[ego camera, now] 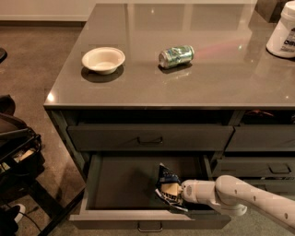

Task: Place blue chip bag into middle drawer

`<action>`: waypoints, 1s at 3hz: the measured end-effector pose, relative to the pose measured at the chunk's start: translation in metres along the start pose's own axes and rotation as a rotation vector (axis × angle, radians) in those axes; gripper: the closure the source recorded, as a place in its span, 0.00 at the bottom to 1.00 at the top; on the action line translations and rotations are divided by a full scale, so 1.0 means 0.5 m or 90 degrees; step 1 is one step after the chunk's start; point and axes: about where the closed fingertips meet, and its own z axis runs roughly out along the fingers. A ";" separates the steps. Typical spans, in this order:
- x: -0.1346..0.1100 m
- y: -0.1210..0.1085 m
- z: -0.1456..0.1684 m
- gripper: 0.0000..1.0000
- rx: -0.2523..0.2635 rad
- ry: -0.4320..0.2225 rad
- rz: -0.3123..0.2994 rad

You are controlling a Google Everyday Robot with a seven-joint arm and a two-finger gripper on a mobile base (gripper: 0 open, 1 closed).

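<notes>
Grey-green, the middle drawer [124, 184] stands open at lower centre. In its right part the blue chip bag [167, 185] leans, long axis near upright, touching the gripper [181, 192] just right of it; whether the gripper clamps it, I cannot tell.

Glossy grey countertop [221, 78], dark cabinet [258, 138], brown mottled floor [37, 60], pale wall [41, 7] behind

We see the middle drawer [123, 180] pulled wide open, its dark flat floor showing and its grey-green front, with a small metal loop handle, facing us. The blue chip bag [168, 186] is inside it, toward the right: crumpled dark blue foil with pale patches, standing tilted on the floor. The claw [181, 192] is inside the drawer too, right against the bag's right side.
</notes>
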 end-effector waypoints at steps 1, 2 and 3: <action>0.000 0.000 0.000 0.13 0.000 0.000 0.000; 0.000 0.000 0.000 0.00 0.000 0.000 0.000; 0.000 0.000 0.000 0.00 0.000 0.000 0.000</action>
